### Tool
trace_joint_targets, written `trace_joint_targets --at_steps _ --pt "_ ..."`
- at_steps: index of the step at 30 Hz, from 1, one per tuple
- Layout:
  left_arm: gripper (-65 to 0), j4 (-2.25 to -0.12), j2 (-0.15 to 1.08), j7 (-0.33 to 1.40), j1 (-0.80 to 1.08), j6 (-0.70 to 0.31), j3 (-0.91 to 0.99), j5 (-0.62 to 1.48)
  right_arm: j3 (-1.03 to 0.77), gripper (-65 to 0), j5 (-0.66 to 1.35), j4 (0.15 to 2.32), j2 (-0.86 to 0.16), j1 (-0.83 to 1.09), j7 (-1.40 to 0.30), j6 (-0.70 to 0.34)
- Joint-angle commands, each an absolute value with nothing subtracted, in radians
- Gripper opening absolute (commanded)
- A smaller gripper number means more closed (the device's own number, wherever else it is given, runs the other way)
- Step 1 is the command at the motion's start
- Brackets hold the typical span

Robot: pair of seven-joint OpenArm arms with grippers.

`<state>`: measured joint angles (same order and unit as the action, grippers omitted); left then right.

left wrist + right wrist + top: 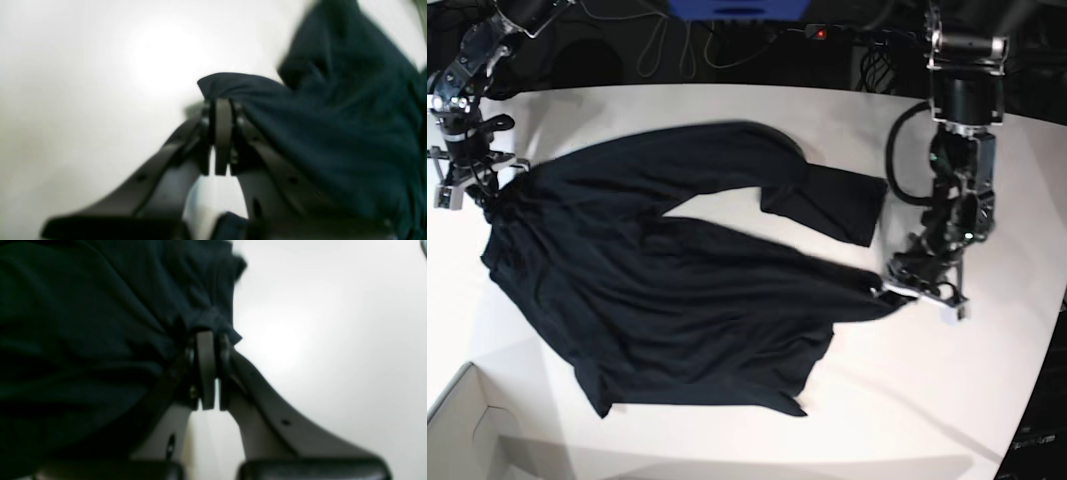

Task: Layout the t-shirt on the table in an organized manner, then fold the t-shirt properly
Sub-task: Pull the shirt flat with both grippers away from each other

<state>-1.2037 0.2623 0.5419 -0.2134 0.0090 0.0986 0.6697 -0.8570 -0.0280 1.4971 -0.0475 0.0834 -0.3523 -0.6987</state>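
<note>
The black t-shirt (677,300) lies spread and rumpled across the white table (947,400), one sleeve (827,205) sticking out toward the back right. My left gripper (884,290) is at the shirt's right tip, low over the table. In the left wrist view the left gripper (222,101) is shut on a fold of the t-shirt (333,133). My right gripper (482,195) is at the shirt's far left edge. The right wrist view shows the right gripper (211,336) shut on a bunched bit of the t-shirt (83,340).
A pale cardboard box corner (467,440) sits at the front left. Cables and a blue object (737,8) lie beyond the table's back edge. The table's curved edge runs down the right side (1052,330).
</note>
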Motion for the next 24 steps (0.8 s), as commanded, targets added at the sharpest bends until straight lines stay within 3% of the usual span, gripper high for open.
trace_joint_targets --at_steps 1,9,24 --pt "-64.8 -1.236 0.289 0.519 -0.231 0.001 0.117 0.676 -0.860 -65.0 -0.013 1.504 -0.064 0.076 -0.328 -0.698" --pt "-64.8 -1.305 0.354 0.521 -0.157 0.001 0.216 0.676 -0.858 -65.0 -0.013 1.497 -0.064 0.077 -0.328 -0.698" --pt "-64.8 -1.391 0.348 0.521 0.116 0.001 0.501 0.677 -0.840 -65.0 -0.012 1.501 -0.039 0.114 -0.328 -0.698"
